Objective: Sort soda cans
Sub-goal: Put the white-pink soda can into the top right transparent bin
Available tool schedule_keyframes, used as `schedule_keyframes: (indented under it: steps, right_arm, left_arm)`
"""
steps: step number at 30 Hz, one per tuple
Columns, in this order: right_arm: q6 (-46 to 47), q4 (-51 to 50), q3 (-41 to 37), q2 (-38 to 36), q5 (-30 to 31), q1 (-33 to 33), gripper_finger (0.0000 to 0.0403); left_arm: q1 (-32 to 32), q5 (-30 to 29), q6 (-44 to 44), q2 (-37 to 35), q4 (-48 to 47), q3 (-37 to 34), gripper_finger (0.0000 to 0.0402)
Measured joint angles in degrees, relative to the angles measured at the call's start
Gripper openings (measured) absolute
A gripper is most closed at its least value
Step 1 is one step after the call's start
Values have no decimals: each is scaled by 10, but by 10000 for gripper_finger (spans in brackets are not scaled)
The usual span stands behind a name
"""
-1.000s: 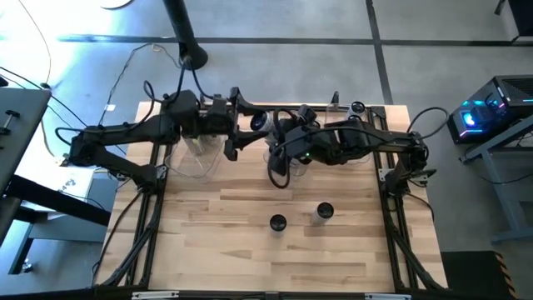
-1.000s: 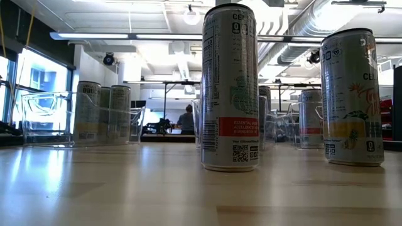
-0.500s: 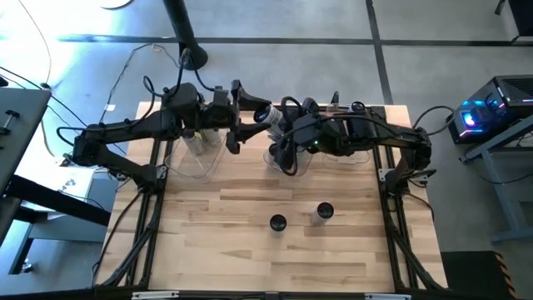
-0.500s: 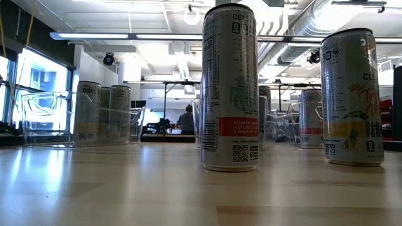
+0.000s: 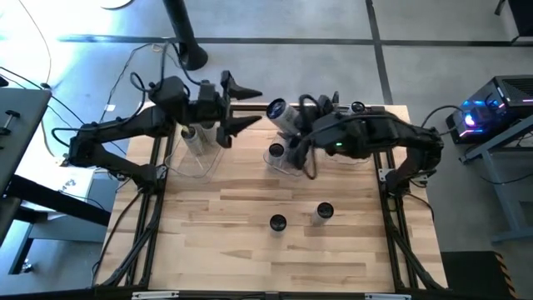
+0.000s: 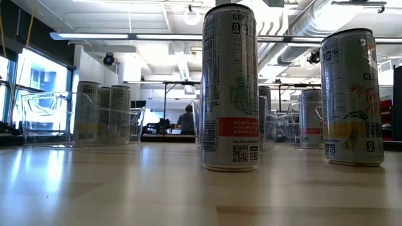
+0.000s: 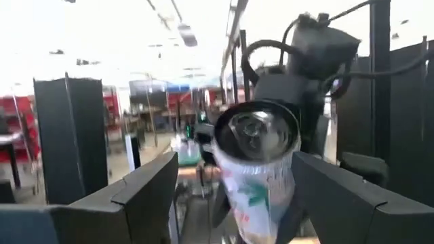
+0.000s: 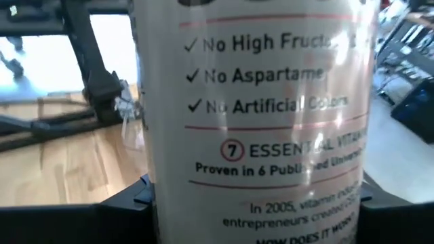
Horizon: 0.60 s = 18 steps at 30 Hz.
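Right gripper (image 5: 287, 125) pinching a tilted white printed soda can (image 5: 281, 114) above the back bins, left gripper (image 5: 247, 107) spread wide, facing it, two upright cans (image 5: 277, 222) on the wooden table (image 5: 208, 242).

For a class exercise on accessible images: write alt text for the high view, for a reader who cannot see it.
Seen from above, the right tool holds a soda can tilted toward the open left tool above the wooden table. Two cans stand nearer the front.
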Motion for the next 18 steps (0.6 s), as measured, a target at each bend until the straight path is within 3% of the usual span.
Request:
schedule_keyframes:
  steps: [7,13,18]
  right_arm:
    - [45,-75,2,-22,63,22,221]
    - [203,-230,-8,-31,168,54,221]
    - [365,-247,-142,-78,221,109,221]
  left_arm:
    - [-1,16,-18,-3,-46,0,320]
    - [0,-13,-4,-7,-167,-1,373]
    - [9,64,17,-8,-150,-39,384]
